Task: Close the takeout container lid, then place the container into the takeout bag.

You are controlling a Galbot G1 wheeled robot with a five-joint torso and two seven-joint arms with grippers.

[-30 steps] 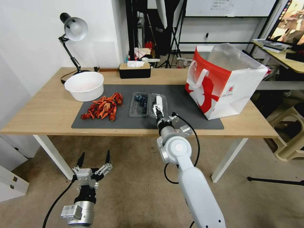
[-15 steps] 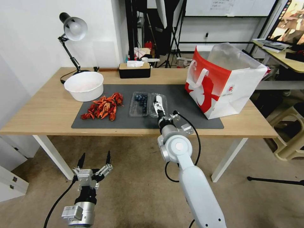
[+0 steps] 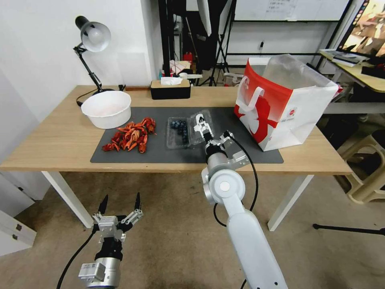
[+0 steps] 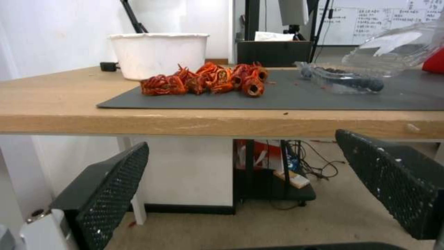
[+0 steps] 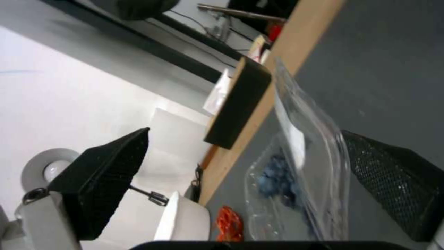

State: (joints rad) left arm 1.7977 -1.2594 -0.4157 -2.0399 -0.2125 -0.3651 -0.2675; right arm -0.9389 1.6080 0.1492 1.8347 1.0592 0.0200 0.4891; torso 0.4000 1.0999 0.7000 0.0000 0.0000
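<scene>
Change: since the earlier frames the right gripper [image 3: 201, 125] has risen and pushed toward the far edge of the bench [image 3: 56, 136], and the lid [image 3: 199, 123], the clear shallow rectangular half with a white sticker label, has come up off the mat from flat to tilted.
Container: the takeout container [image 3: 177, 132], a small clear plastic hinged clamshell of dark blueberries, sits mid-mat, nearer the front edge than the back; its berry half lies flat.
Lid: raised on its hinge beside the berry half, leaning at a slant, not yet over the fruit.
Right gripper: at the lid's free side; the right wrist view shows its black fingers [image 5: 393, 173] spread wide, the lid [image 5: 314, 166] between them with one finger at its outer face, unclenched, apparently pushing rather than pinching.
Left gripper: the left gripper [image 3: 119, 208] points level, a little above table-top height, in front of the bench's front edge, fingers released, holding nothing.
Step in hand: closing the lid, judged roughly a third through its swing.
Doing it well: sweep in an arc about the hinge, toward the bench's left end, so the light shell does not skid; finish with a downward press to seat the rim.
Risk: thin plastic may flex or slip off the finger.
Mat: dark grey rectangular mat [image 3: 240, 120] under the container and crayfish.
Bag: the takeout bag [image 3: 288, 104], boxy red-and-white paper with white handles, stands open at the bench's right end, well apart.
Others: red crayfish [image 3: 130, 135] and round white bowl [image 3: 106, 108] toward the left end.
</scene>
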